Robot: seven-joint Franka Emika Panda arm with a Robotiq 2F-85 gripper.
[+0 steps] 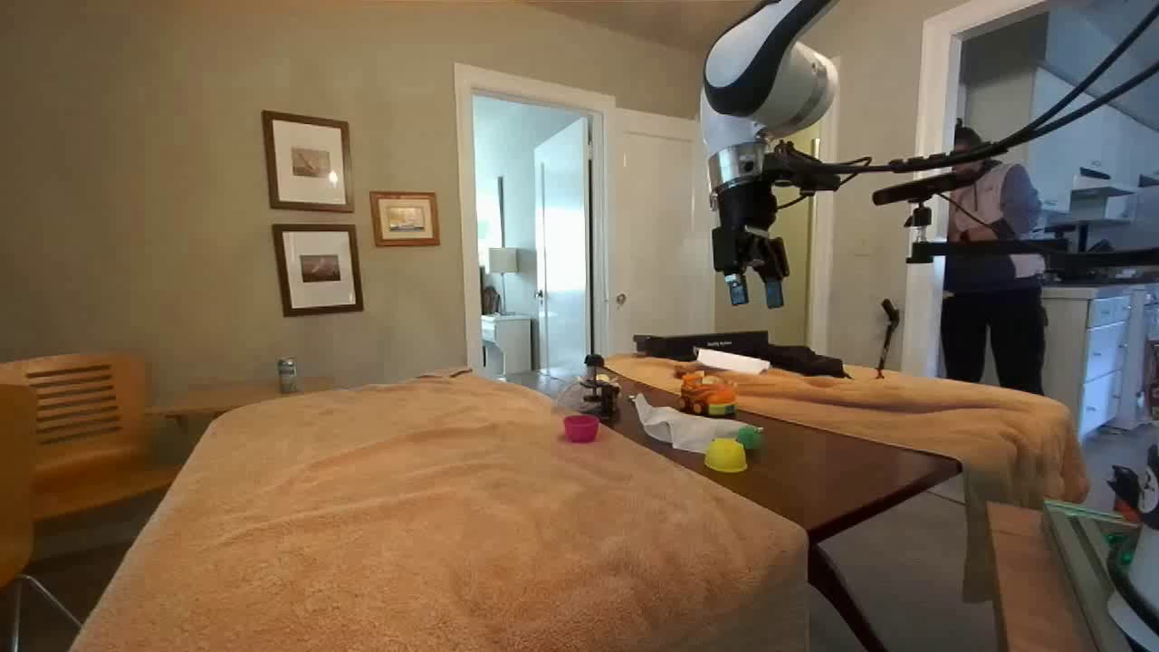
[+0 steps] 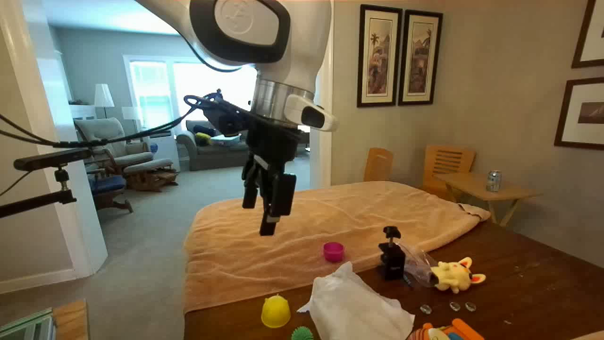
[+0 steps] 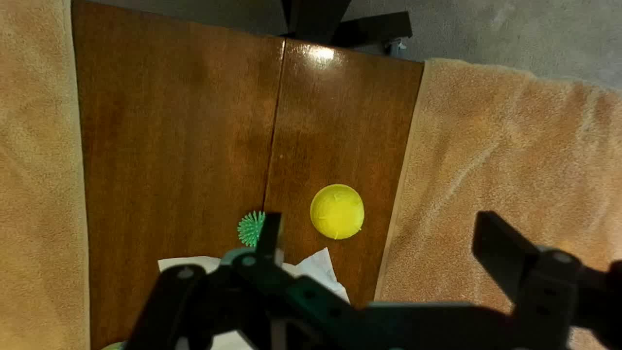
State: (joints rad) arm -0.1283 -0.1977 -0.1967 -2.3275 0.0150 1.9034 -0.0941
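Looks muted and greyish on the wall (image 1: 181,226) in both exterior views. Glares white through the window (image 2: 203,85), stripped of detail, and spills cool and bluish onto the carpet (image 2: 160,231). Glints in a small spot on a framed print (image 1: 310,163). Flares white near an edge of the table (image 3: 184,136) in the wrist view; leaves the end effector (image 3: 378,231) nearly black and out of focus. Skews the door trim (image 2: 73,236) at an outer margin.

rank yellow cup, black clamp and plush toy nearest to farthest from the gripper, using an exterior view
From the gripper, in an exterior view:
1. Yellow cup, on the table
2. Black clamp, by the towel's edge
3. Plush toy, past the clamp
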